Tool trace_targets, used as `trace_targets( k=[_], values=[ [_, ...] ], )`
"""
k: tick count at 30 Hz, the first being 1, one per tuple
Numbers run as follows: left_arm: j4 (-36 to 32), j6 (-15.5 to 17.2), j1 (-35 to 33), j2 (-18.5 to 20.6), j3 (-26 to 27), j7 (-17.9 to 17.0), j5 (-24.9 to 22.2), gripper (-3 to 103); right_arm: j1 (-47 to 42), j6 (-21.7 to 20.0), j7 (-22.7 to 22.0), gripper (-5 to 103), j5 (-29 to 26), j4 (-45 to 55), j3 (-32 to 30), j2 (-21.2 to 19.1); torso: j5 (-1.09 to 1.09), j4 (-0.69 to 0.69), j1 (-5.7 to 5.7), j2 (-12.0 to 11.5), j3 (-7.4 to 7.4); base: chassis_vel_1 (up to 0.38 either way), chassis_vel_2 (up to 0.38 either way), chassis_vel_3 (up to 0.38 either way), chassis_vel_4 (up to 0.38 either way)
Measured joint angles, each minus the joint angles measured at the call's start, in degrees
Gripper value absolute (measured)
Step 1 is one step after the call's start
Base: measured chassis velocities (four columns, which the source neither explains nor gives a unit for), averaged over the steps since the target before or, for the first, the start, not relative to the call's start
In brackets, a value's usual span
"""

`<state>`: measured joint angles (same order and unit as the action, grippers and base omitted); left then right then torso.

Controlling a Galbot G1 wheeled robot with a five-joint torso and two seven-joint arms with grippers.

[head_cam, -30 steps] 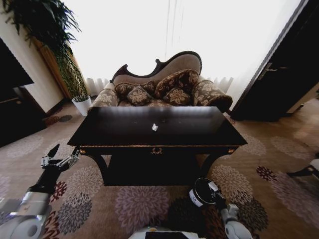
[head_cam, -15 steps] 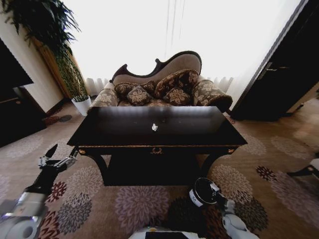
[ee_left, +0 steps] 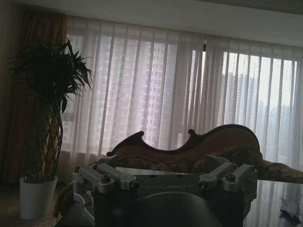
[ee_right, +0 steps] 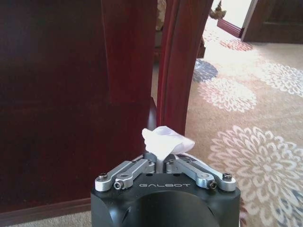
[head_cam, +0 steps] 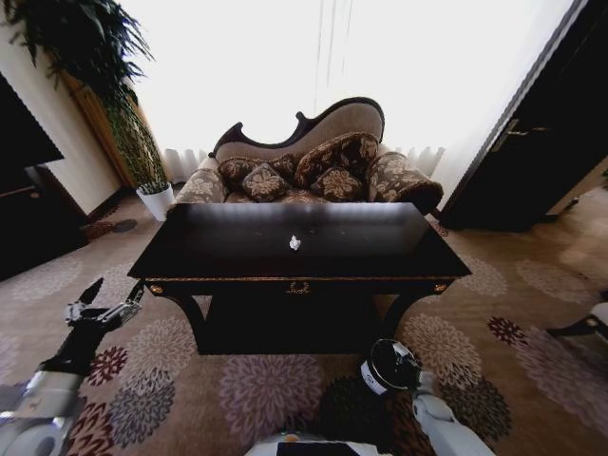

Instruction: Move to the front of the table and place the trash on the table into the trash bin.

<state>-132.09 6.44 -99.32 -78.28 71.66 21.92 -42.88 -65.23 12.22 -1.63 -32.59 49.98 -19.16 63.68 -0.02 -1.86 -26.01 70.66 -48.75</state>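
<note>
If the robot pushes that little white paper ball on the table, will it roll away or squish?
The paper ball looks crumpled and lumpy, so it would probably skid or tumble a bit rather than roll far. It seems very light, and the glossy table may let it slide easily. It would likely squash when pinched.

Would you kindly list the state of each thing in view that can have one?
Right gripper: low by the trash bin, shut on a white paper ball.
Left gripper: fingers open, empty, held left of the table.
Table: one white paper scrap lying on top.
Trash bin: upright on the carpet, mouth open.
</note>
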Motion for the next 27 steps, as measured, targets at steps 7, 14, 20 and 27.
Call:
trace_targets(
  k=[7, 14, 20, 27],
  values=[
    [0.2, 0.0, 0.4, -0.4, -0.8, 0.0, 0.8, 100, -0.5, -0.6, -0.1, 38, -0.1, 0.2, 0.4, 0.1, 0.00, -0.01, 0.01, 0.0, 0.00, 0.000, 0.000, 0.000, 0.000],
    [0.1, 0.0, 0.3, -0.5, -0.8, 0.0, 0.9, 100, -1.2, -0.7, 0.1, 60, 0.0, 1.1, 0.6, 0.5, 0.00, -0.01, 0.00, 0.0, 0.00, 0.000, 0.000, 0.000, 0.000],
    [-0.2, 0.0, -0.1, -0.3, -0.2, 0.0, 0.4, 100, -1.8, -0.8, 0.2, 82, 0.0, 1.8, 0.6, 0.4, 0.00, -0.01, 0.00, 0.0, 0.00, 0.000, 0.000, 0.000, 0.000],
    [-0.8, -0.1, -0.5, -0.1, 0.3, 0.0, -0.1, 100, -2.5, -0.8, 0.2, 99, -0.1, 2.6, 0.4, 0.1, 0.00, 0.00, 0.00, 0.0, 0.00, 0.000, 0.000, 0.000, 0.000]
  ],
)
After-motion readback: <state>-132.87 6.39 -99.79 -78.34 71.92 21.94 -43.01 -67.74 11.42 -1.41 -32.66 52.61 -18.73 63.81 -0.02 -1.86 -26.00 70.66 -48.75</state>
